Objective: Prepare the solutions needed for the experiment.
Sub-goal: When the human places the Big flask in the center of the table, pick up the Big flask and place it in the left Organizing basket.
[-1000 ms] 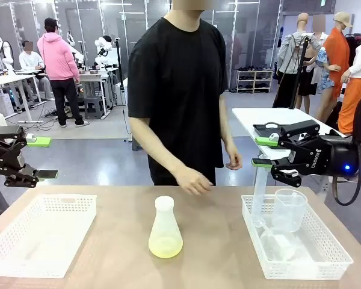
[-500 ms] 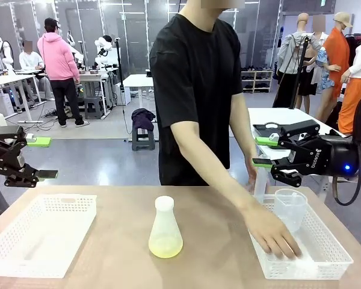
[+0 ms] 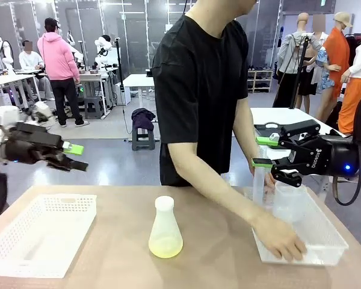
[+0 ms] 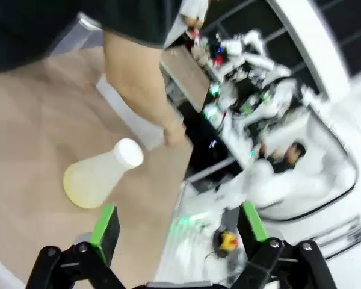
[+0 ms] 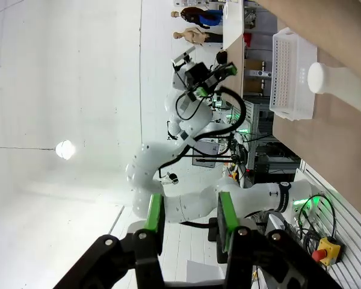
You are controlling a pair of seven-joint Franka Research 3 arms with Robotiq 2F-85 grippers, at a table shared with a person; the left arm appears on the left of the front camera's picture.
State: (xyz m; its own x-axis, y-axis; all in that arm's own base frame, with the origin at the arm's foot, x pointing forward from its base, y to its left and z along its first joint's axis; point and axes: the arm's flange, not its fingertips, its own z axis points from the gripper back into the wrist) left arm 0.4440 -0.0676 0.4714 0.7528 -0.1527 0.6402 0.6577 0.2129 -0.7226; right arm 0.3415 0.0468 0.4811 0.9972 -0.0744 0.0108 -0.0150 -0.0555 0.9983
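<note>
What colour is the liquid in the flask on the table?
Pale yellow-green, a shallow layer at the bottom of the flask; the front view shows it best.

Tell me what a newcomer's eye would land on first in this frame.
Probably the person in black leaning across the table, one hand gripping the near edge of the white basket on the robot's right. Next, the frosted conical flask at table centre, with a shallow layer of yellow-green liquid. The left gripper hangs open above the other basket.
</note>
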